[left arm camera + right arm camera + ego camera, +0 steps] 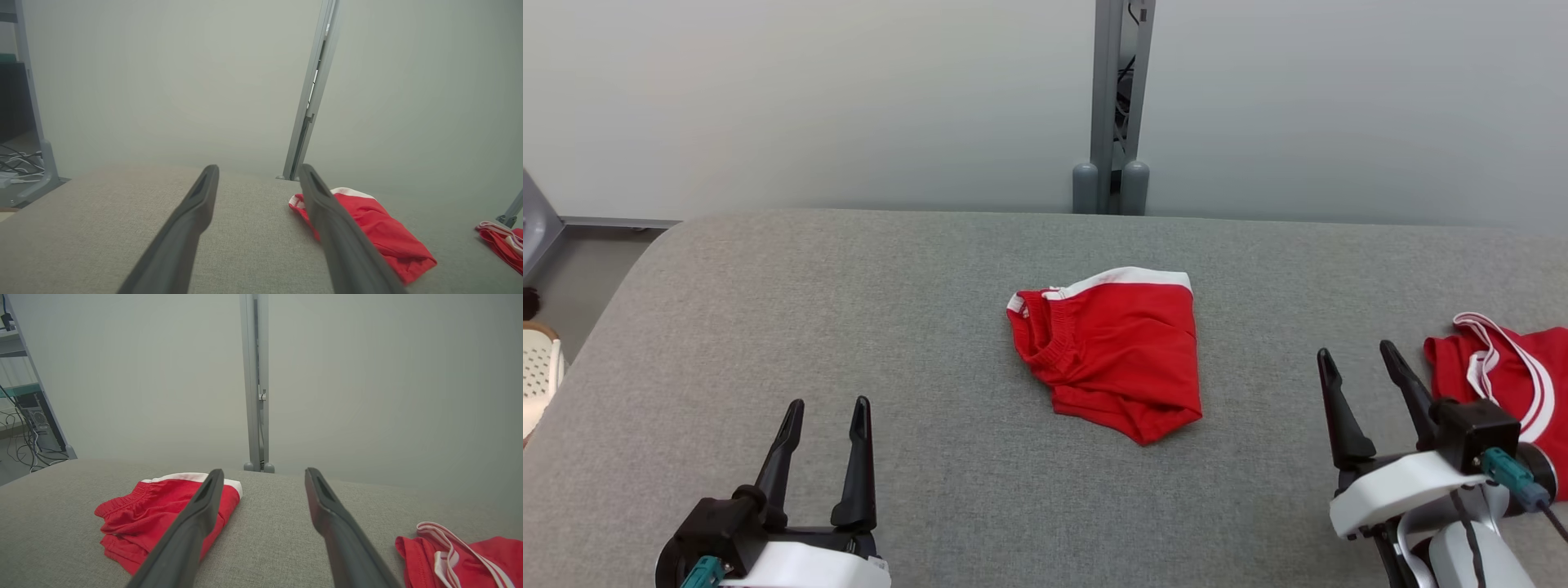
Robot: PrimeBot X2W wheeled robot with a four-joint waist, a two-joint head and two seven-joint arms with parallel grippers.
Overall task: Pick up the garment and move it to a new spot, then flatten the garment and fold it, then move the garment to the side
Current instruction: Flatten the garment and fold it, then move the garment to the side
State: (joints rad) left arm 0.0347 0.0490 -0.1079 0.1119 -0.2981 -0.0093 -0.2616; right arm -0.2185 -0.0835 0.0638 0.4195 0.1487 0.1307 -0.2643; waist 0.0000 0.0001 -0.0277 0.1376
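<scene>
We hold our left gripper (828, 401) with its two dark fingers spread wide, tips pointing forward, gripping nothing. Our right gripper (1356, 349) stands equally parted, its fingers leaning slightly left, with the white wrist (1401, 486) just behind them.

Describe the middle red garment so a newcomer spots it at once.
On the grey table, look in front of the metal post behind its far edge. Mid-table lie red shorts, compactly bunched. Their elastic waistband and one broad white band distinguish them from the thin-striped red garment at the right edge.
</scene>
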